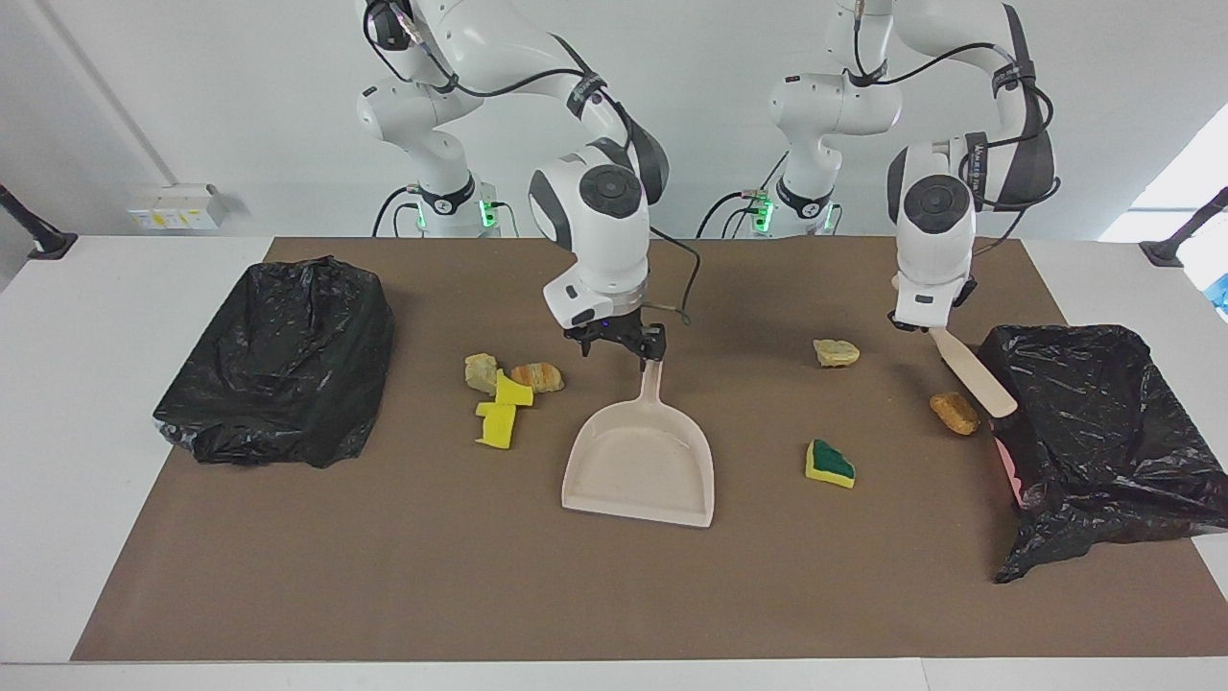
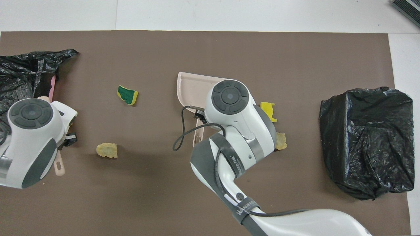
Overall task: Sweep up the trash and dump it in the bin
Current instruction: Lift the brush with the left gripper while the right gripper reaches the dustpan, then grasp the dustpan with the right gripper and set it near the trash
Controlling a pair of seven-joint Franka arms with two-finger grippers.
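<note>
The beige dustpan lies flat mid-table; part of it shows in the overhead view. My right gripper is at the end of its handle. My left gripper is shut on the beige brush, which slants down toward a black bag-lined bin. The trash is scattered. A tan lump, an orange lump and two yellow sponge pieces lie beside the dustpan. A green-topped sponge, a tan lump and an orange lump lie toward the left arm's end.
A second black bag-lined bin stands at the right arm's end, also in the overhead view. A brown mat covers the table. The green-topped sponge and a tan lump show in the overhead view.
</note>
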